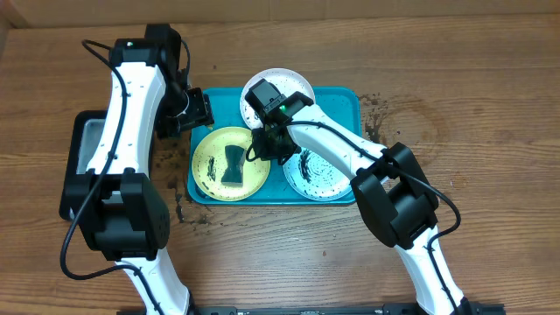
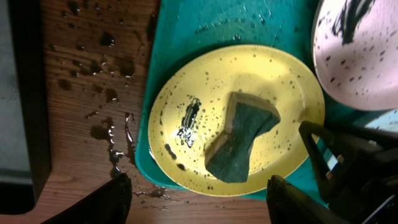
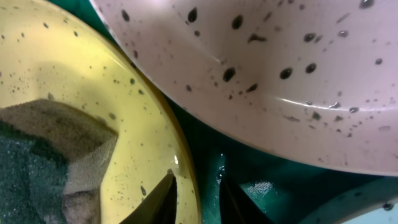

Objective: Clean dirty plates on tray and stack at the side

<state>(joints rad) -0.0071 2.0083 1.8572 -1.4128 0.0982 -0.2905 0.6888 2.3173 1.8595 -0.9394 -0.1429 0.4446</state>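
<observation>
The turquoise tray [image 1: 339, 98] lies on the wooden table [image 1: 455, 70] and holds all three plates. The yellow-green plate [image 1: 208, 150] fills the tray's left end, the white plate [image 1: 299, 80] sits at the tray's far rim and spills over it, and the light blue plate [image 1: 322, 180] lies at the tray's right end. All three are flecked with black specks. A dark green sponge [image 1: 233, 164] with a pinched waist lies on the yellow-green plate, beside a black smear. The left gripper [image 2: 199, 180] hangs over the tray's left end, its two fingers spread wide with nothing between them; only their tips show in the left wrist view. The right gripper [image 3: 200, 200] is low over the middle of the tray, one finger inside the yellow-green plate's rim and one outside it. Their tips show at the bottom of the right wrist view: they have not clamped the rim but merely straddle it. From overhead the right arm hides part of the white plate and the light blue plate's left edge. Off the tray's left side stands a grey tray [image 1: 83, 144] with a black rim, mostly covered by the left arm. Water drops [image 2: 112, 134] lie on the wood off the tray's left side, and dark stains [image 1: 376, 109] off its right.
</observation>
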